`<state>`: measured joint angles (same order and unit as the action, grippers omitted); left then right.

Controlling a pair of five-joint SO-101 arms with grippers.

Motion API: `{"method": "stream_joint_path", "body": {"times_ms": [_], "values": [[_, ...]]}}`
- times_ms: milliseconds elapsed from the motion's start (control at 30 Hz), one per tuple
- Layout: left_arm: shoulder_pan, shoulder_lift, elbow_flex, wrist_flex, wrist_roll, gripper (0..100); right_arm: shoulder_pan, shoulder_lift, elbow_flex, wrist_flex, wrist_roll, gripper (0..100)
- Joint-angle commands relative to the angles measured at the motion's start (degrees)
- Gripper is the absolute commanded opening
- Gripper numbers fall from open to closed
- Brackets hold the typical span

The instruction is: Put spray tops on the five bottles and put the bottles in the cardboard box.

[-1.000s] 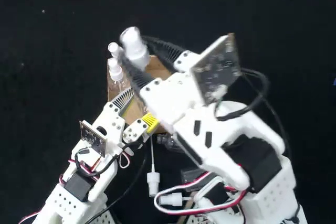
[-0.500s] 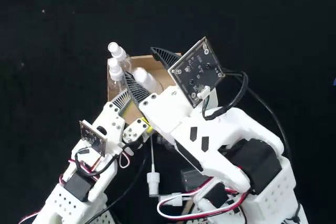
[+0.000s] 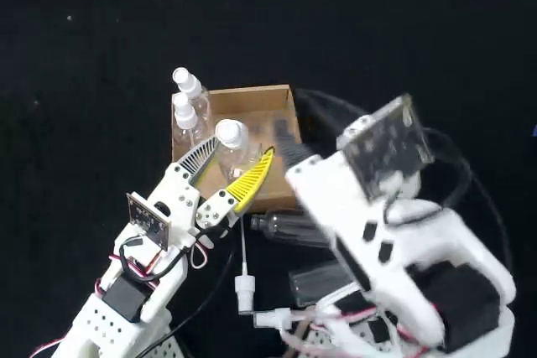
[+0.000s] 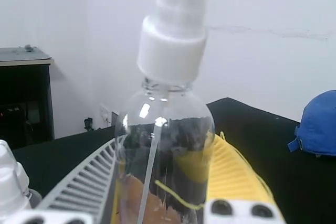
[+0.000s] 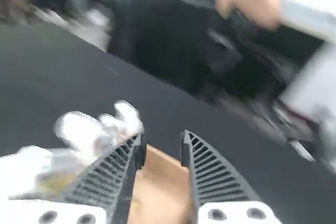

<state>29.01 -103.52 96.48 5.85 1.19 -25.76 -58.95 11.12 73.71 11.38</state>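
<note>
**Third capped bottle held over the box, release pending**

My left gripper (image 3: 241,157) is clamped on a clear spray bottle (image 4: 165,150). The white finger is on one side of the body and the yellow finger on the other. The bottle stands upright, its white spray top (image 4: 173,45) is seated on the neck, and the dip tube runs down inside. From the high view, the bottle sits within the outline of the cardboard box (image 3: 252,106). I cannot tell whether its base is on the box floor or held just above it.

Just beyond the white finger, two more capped bottles (image 3: 185,81) (image 3: 186,115) stand against the box wall, apparently inside it. My right gripper (image 5: 161,136) has its fingers apart with nothing between them, and the box lies below and ahead of it.

Behind the left gripper, towards the arm bases, two uncapped bottles lie on their sides on the black tabletop (image 3: 84,81). Nearer still are two loose spray tops (image 3: 244,287) (image 3: 273,319).

I judge that I'm in the placing step for the third bottle, roughly halfway through the job. Next I need to make sure the base is down, open the left fingers without tipping the bottle into its neighbours, and lift clear. After that come the lying bottles and the loose tops.

The bottles look plain and unlabelled, and I can read no writing on them, on the box or on the tops.
</note>
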Motion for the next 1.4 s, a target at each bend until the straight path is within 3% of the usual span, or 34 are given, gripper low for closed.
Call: {"method": "stream_joint_path", "body": {"times_ms": [0,133,300,500,733,1167,1367], "values": [[0.2,-1.1,0.8,-1.1,0.4,3,16.0,1.2,4.3,3.4,1.3,8.5],[0.2,-1.1,0.8,-1.1,0.4,3,24.5,2.2,16.3,-3.4,1.3,8.5],[0.2,-1.1,0.8,-1.1,0.4,3,33.9,2.2,36.5,-23.6,0.7,8.3],[0.2,-1.1,0.8,-1.1,0.4,3,37.1,1.7,56.8,-43.4,-9.2,8.4],[0.3,-1.1,0.8,-1.1,0.4,3,39.3,2.2,71.2,-61.9,-9.1,8.3],[1.6,-1.1,0.8,-1.1,0.0,3,36.1,2.2,72.6,-62.9,-9.1,8.3],[-8.0,-1.1,0.8,4.1,0.4,3,36.0,2.2,72.6,-62.9,-9.1,8.4]]}}
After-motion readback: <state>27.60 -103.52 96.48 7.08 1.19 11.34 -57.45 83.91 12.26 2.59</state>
